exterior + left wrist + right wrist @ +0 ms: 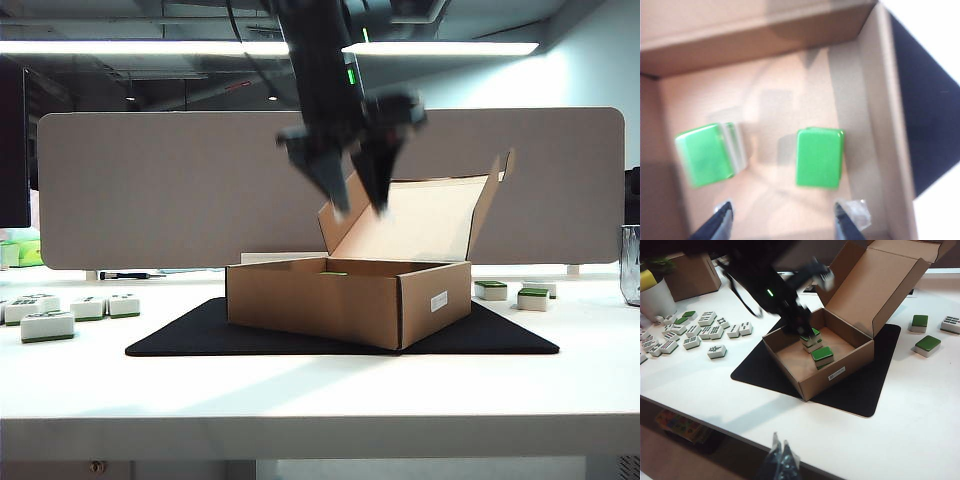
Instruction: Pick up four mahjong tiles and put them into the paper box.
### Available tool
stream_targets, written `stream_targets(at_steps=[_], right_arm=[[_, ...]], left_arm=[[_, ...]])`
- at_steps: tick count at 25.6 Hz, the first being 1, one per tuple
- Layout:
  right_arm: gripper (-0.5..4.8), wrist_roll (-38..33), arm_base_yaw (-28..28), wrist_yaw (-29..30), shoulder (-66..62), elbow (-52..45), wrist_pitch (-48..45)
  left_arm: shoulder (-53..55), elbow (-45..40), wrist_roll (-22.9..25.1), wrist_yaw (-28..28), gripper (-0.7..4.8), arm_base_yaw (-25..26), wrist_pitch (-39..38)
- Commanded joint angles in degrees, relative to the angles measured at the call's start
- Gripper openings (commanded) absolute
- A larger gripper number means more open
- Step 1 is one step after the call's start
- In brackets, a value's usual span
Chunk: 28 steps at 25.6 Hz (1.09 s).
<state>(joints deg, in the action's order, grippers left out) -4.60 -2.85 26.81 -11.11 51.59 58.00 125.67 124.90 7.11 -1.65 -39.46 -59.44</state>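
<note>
From the exterior camera, the paper box (350,300) sits on a black mat (190,335) in the middle of the white table (300,390), flap lid standing up at the back and a small white label (438,301) on its right side. The left gripper (360,205) hangs blurred above the box opening, fingers spread and nothing between them. Loose mahjong tiles (70,310) lie near the table's left edge, and three more (515,294) sit off the mat's right corner. In the left wrist camera you're looking straight down into the box (880,100): two small stacks of mahjong tiles stand green side up on its floor, one blurred (705,154) and one sharp (819,157), apart from each other. The left gripper's (782,225) fingertips (720,225) stand wide apart above them, released, gripping nothing. The right wrist camera shows the whole table from the other side: the box (815,360) on the mat (865,385), lid open, with two green-topped stacks of tiles (821,355) inside, and the left gripper (802,327) just over the box's rim. A big scatter of tiles (695,332) lies toward one end of the table, a few more (927,344) at the other. The right gripper (780,460) is held high above table height, well away from the box, and its fingers look pressed together, clenched on nothing.
</note>
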Motion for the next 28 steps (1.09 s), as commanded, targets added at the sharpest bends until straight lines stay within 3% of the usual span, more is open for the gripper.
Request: stream_targets(at_steps=[1, 7, 10, 16, 19, 22, 28], right_arm=[[-0.01, 0.2, 0.0, 0.1, -0.1, 0.1, -0.3], [-0.01, 0.2, 0.0, 0.1, -0.1, 0.1, 0.5], [-0.01, 0.2, 0.0, 0.1, -0.1, 0.1, 1.0], [-0.01, 0.2, 0.0, 0.0, -0.1, -0.5, 0.2], [-0.01, 0.2, 0.0, 0.1, -0.1, -3.4, -4.5], [-0.01, 0.2, 0.0, 0.1, -0.1, -6.0, -10.3], [-0.01, 0.1, -0.1, 0.2, -0.1, -13.5, -24.4]], left_arm=[[-4.8, 0.3, 1.2, -0.1, 2.47, 0.8, -0.7], [-15.4, 0.2, 2.7, -0.1, 2.32, 5.3, -9.0], [-20.3, 0.2, 5.2, -0.1, 1.53, 9.2, -11.6], [-31.0, -3.7, 6.2, 0.0, 1.51, 18.3, -11.9], [-42.5, -17.7, 6.4, -0.1, 1.51, 26.0, -6.8], [-49.8, -27.2, 5.9, 0.0, 1.51, 30.6, -1.7], [-65.0, -46.1, 6.2, -0.1, 1.51, 33.8, 8.2]])
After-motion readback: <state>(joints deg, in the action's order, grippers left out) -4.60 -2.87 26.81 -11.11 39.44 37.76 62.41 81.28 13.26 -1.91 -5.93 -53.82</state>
